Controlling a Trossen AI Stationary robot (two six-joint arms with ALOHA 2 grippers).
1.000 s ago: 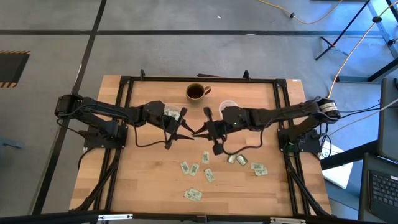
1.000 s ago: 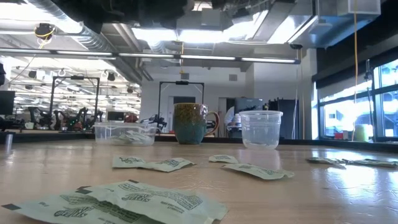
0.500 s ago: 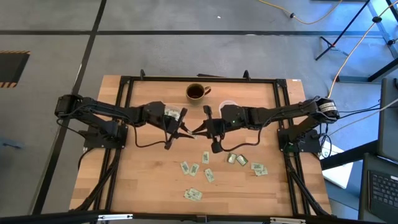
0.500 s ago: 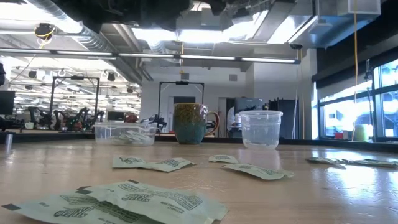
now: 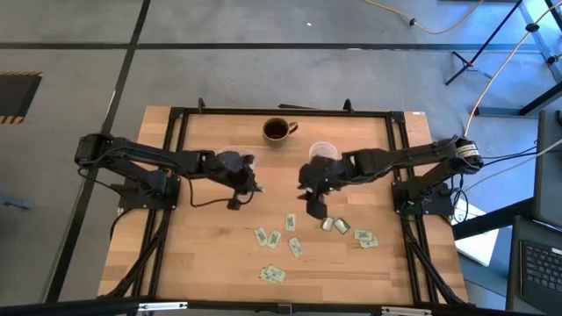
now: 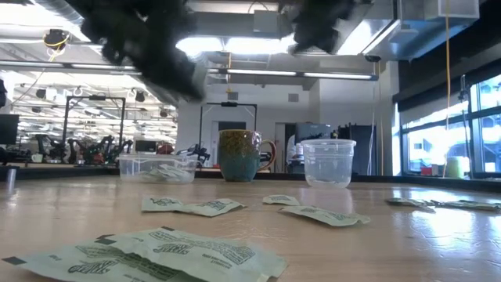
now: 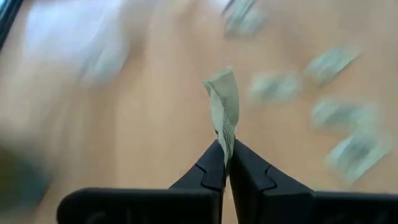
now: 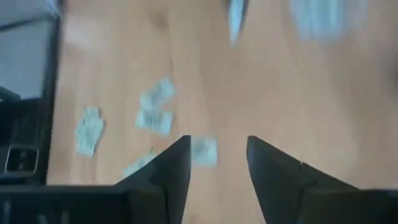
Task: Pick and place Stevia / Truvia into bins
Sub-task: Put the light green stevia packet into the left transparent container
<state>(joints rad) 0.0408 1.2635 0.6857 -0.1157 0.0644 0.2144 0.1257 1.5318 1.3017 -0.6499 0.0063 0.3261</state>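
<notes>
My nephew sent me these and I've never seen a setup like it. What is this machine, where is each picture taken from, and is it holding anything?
It is a robot with two dark arms at a wooden table, each ending in a two-finger claw. One picture looks straight down, one looks level across the tabletop, and two come from cameras on the wrists. The left claw is shut on a pale green sweetener sachet. The right claw is open and empty above the table. More loose sachets lie on the wood. Behind them stand a clear tub with sachets in it, a dark mug and a clear round cup.
</notes>
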